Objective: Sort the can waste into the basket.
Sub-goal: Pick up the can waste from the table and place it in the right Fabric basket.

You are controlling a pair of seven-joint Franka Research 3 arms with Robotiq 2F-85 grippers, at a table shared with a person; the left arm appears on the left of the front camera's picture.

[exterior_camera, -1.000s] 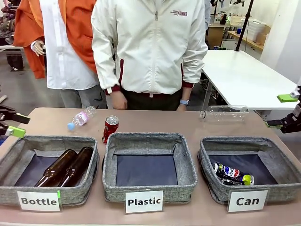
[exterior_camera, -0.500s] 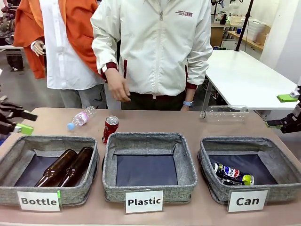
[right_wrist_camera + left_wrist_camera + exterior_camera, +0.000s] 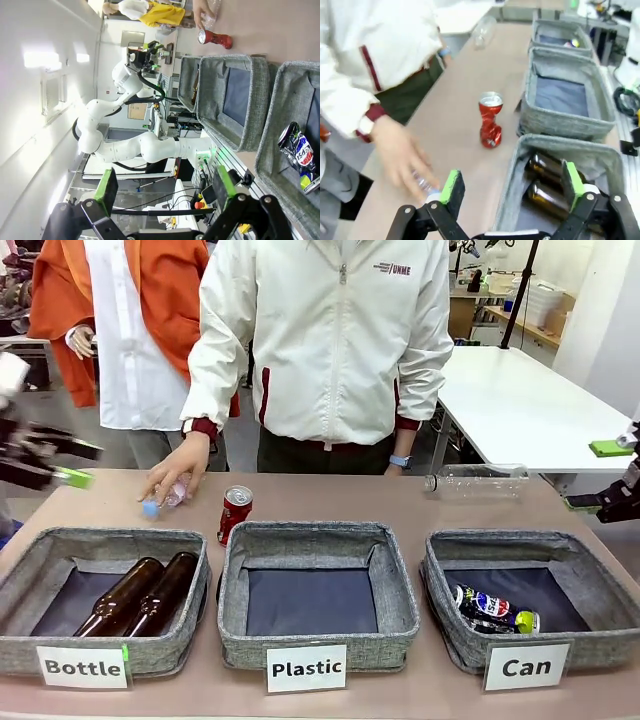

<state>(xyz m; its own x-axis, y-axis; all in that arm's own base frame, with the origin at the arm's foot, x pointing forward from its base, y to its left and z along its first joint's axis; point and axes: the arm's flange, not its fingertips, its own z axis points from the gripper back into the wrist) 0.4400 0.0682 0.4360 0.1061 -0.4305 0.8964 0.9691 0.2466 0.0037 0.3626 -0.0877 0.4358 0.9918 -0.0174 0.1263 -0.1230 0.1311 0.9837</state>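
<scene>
The red can [image 3: 235, 512] stands upright on the table [image 3: 400, 502], just beside the far-left corner of the Plastic basket [image 3: 380, 645] — the crushed can [image 3: 495, 610] lies in the Can basket [image 3: 455, 640], right of it. Beyond that same corner a person's hand [image 3: 178, 465] covers a small clear bottle [image 3: 165, 497]. Well left of the Plastic basket, the left gripper [image 3: 85, 465] hovers, fingers apart — well right, the right gripper [image 3: 595, 477], fingers apart too.

Two brown glass bottles [image 3: 145, 597] lie in the "Bottle" basket [image 3: 165, 653], beside the "Plastic" basket [image 3: 318, 533]. A clear plastic bottle [image 3: 478, 480] lies on the surface [image 3: 400, 508].
</scene>
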